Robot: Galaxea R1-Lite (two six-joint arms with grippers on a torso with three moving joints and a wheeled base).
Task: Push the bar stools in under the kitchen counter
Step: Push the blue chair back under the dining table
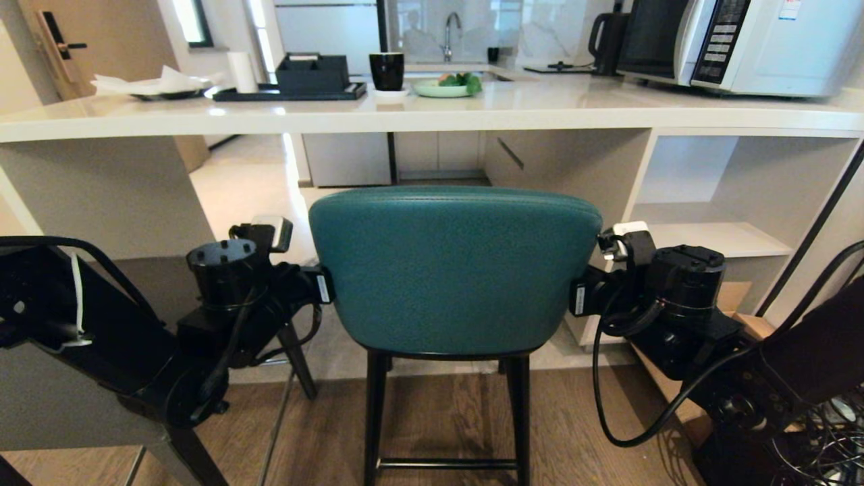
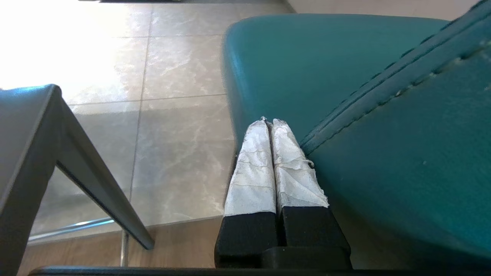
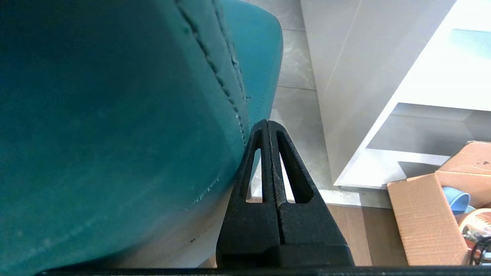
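The left gripper (image 2: 268, 122) was fully closed and held nothing; its taped fingers (image 2: 253, 168) lay against the left edge of the teal stool (image 1: 453, 270). The right gripper (image 3: 267, 123), also closed and empty, pressed the opposite edge. The stool stood before the kitchen counter (image 1: 337, 115), its backrest below the slab. The grey stool (image 2: 34, 145) stood beside it on the left.
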